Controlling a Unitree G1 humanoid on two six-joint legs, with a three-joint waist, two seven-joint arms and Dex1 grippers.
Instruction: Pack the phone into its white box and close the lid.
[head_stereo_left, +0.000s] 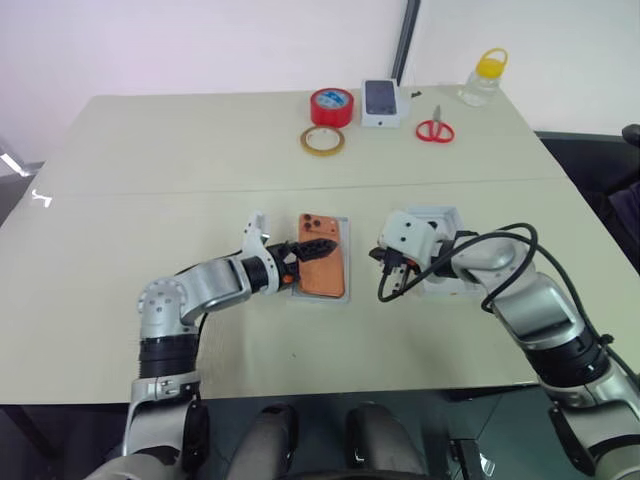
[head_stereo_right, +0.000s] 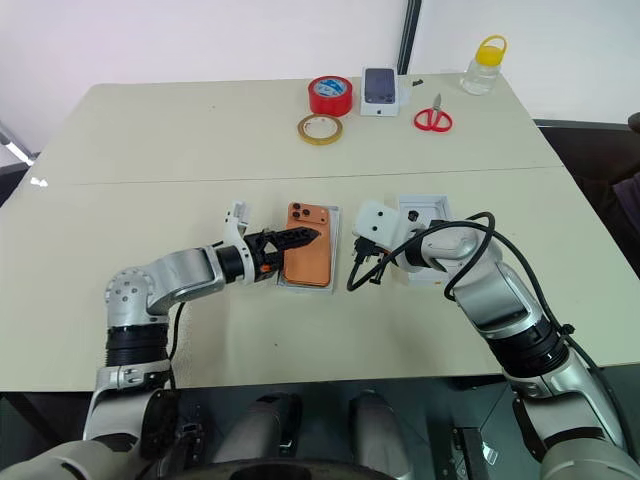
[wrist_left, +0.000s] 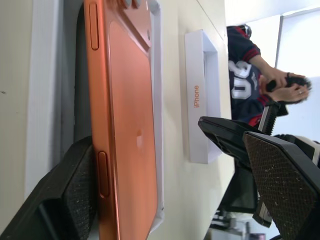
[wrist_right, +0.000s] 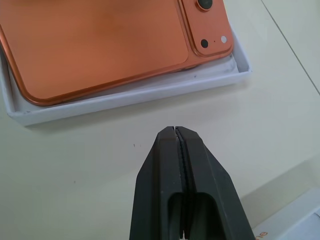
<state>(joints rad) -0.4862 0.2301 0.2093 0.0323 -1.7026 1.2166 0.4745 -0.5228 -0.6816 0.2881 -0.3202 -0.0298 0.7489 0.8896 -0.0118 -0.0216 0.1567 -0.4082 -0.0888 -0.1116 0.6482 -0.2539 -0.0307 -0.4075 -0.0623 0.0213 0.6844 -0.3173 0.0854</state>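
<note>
Item: slim orange phone, lying in shallow white box, centre frame, long axis vertical. My left hand spread over it; right hand pressed together, nearer white lid.

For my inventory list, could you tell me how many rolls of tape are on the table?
2: a red tape roll at the far edge, and a tan tape roll lying flat just in front of it.
</note>
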